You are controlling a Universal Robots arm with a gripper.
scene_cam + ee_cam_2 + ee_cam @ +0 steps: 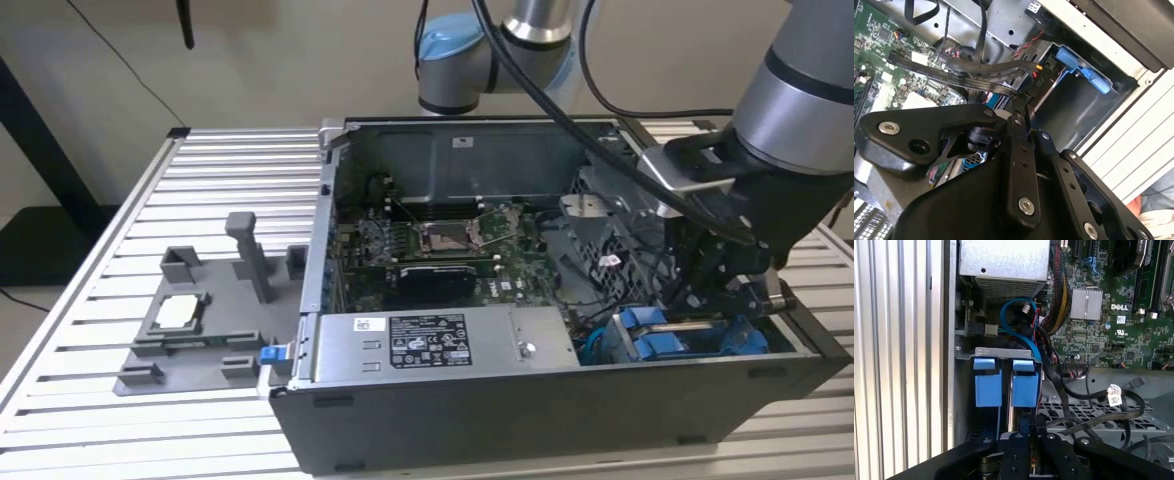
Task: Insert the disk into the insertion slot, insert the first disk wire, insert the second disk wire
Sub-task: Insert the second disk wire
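Observation:
My gripper (727, 305) reaches down into the open computer case at the exterior view's right. It hangs just beside the insertion slot (654, 338), a grey metal bay with bright blue tabs. In the first wrist view the two blue tabs (988, 385) stand just beyond my gripper (1026, 432), under the bay's metal rim (1004, 352). The fingers look shut on the end of a black flat disk wire (969, 77), which runs across the board to my gripper (1021, 107). The bay's grey wall (1079, 107) and a blue tab (1076, 67) lie close by. The disk is hidden.
A long grey box with a white label (427, 345) lies along the case's front. The motherboard (454, 240) covers part of the case floor. Loose black cables (1094, 395) and a blue cable loop (1014, 322) crowd the bay. A grey fixture (200, 320) stands on the slatted table (200, 170).

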